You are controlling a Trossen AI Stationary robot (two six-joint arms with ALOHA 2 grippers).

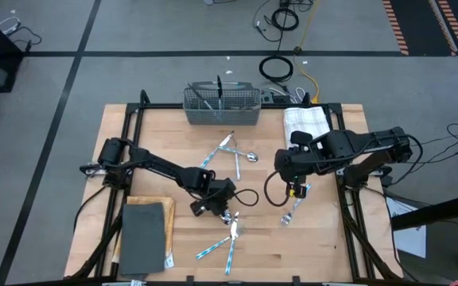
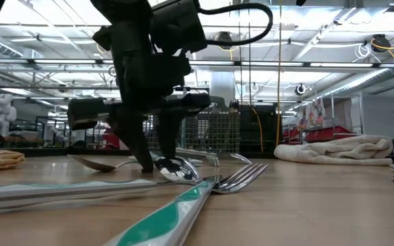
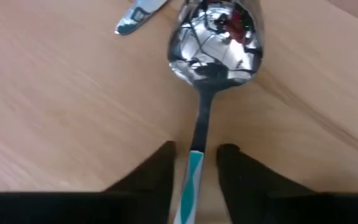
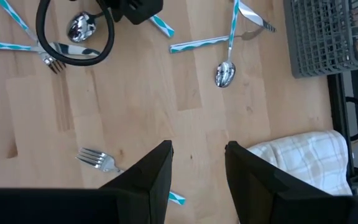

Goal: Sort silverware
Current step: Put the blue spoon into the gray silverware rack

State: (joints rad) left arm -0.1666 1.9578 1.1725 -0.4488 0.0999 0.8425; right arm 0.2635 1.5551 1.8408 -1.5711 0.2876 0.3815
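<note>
Silverware with shiny heads and blue-and-white handles lies flat on the wooden table in loose groups: one in the middle (image 1: 230, 149), one near the front (image 1: 229, 238). My left gripper (image 3: 196, 165) points down at a spoon (image 3: 216, 37) near the front group. It is open, with one finger on either side of the handle (image 3: 194, 177) and wood showing between. It also shows in the high view (image 1: 215, 208). My right gripper (image 4: 197, 162) is open and empty, hovering above a fork (image 4: 98, 160) at the table's right (image 1: 293, 210).
A grey mesh basket (image 1: 221, 107) holding some utensils stands at the far edge. A white cloth (image 1: 307, 123) lies to its right. A dark grey pad (image 1: 143, 234) lies at the near left. A black cable loop (image 1: 245, 197) hangs from the left arm over the silverware.
</note>
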